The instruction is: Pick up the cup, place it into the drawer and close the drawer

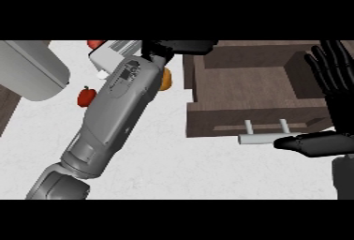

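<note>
At the far left a large grey rounded appliance [31, 70] is lying on the white tabletop [159, 164], and just right of it a small red fruit with a stem [85, 96] is sitting on the bare surface. The left forearm [114, 112] is stretching diagonally up the view, passing over a white box-like thing [110, 52] near the top edge. The left hand [176, 47] is showing only as a dark shape at the back of the tabletop, beside the drawer's rear left corner, and I cannot tell whether its fingers are curled or straight. A bit of orange [165, 79] is peeking out from under the wrist (possibly the cup, possibly another fruit; too little is showing to say). No cup is plainly visible anywhere, so it is likely hidden under that hand or arm.

Further right, the wooden drawer [207, 117] is standing pulled out and open, its inside bare, with a pale bar handle [259, 138] at its front. The right hand [332, 93] is resting at the right edge, fingers straight and spread upward, thumb pointing toward the handle, holding nothing.

As a judgement, a cup would be light and rigid with smooth, somewhat slippery walls; wrapping fingers and thumb around its side, near the middle, looks the safest hold, keeping it upright on the way into the drawer.
</note>
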